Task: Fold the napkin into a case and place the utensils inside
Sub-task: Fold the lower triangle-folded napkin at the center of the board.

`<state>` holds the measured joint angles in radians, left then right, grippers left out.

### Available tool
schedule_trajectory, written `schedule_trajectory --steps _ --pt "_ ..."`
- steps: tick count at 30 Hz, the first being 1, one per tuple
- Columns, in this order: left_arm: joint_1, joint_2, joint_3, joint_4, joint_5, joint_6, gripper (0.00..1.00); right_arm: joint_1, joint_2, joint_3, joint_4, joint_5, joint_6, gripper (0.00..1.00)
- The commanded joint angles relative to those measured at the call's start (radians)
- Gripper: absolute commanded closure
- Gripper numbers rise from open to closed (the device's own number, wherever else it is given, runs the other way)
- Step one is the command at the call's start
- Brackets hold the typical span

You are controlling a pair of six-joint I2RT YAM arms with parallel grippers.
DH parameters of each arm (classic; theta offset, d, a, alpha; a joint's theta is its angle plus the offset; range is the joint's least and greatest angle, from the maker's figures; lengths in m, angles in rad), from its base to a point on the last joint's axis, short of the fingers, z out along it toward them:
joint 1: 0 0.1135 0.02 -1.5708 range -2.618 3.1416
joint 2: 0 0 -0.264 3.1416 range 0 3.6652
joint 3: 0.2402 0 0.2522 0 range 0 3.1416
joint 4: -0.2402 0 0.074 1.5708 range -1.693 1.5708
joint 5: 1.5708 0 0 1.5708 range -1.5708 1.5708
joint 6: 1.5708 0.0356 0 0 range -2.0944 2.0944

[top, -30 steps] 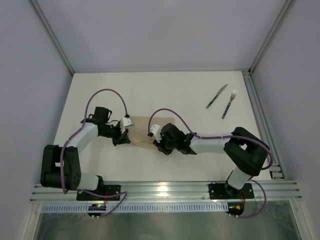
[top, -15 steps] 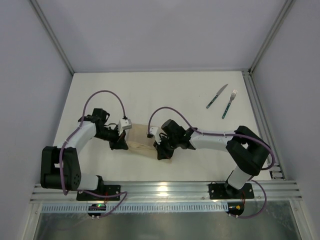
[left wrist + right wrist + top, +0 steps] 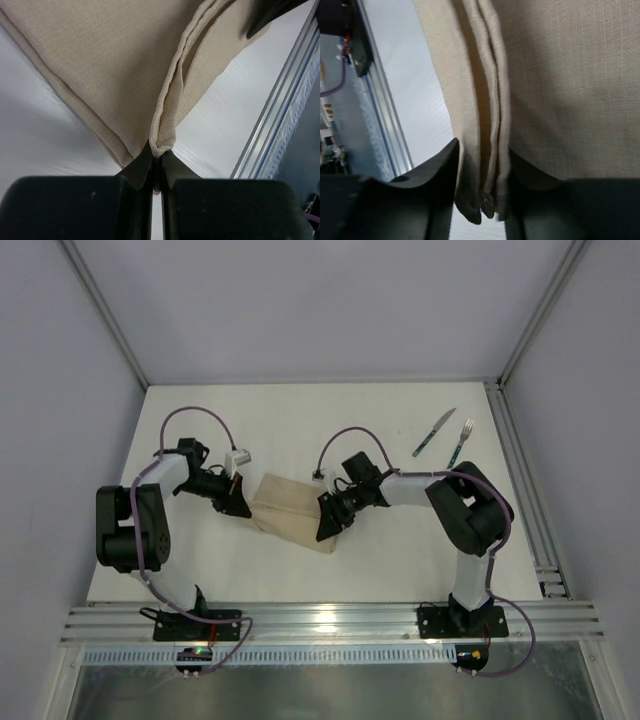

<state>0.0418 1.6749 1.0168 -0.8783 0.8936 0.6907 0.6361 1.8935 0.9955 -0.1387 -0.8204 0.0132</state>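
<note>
**Overhead view.** The napkin [image 3: 290,516], folded into a layered beige oblong, is lying at the centre of the white table [image 3: 380,565] and running diagonally from upper left to lower right. The left gripper [image 3: 240,510] is meeting its left end, and the right gripper [image 3: 324,531] is meeting its lower right end. The knife [image 3: 434,432] and the fork [image 3: 459,447] are lying side by side in the upper right of the frame, well apart from the cloth.

**Left wrist view.** The left gripper [image 3: 156,159] is pinching a folded corner of the napkin [image 3: 110,65], with its jaws pressed together on the hem.

**Right wrist view.** The right gripper [image 3: 482,192] is standing partly spread. Its fingers [image 3: 437,175] are flanking the stacked edges of the napkin [image 3: 560,75], which are lying loosely between them, uncompressed.
</note>
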Motion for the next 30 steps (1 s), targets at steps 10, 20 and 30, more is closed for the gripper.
schedule_trajectory --steps 10,20,30 --pt "0.004 0.108 0.111 -0.027 -0.050 -0.025 1.00 -0.088 -0.241 0.098 -0.286 0.391 0.022 0.42" --pt "-0.071 0.146 0.167 -0.067 -0.117 -0.008 1.00 -0.061 -0.055 0.291 -0.041 0.374 0.146 0.84" --pt "-0.089 0.189 0.258 -0.079 -0.127 -0.056 1.00 -0.035 0.190 0.376 -0.079 0.300 0.226 0.95"
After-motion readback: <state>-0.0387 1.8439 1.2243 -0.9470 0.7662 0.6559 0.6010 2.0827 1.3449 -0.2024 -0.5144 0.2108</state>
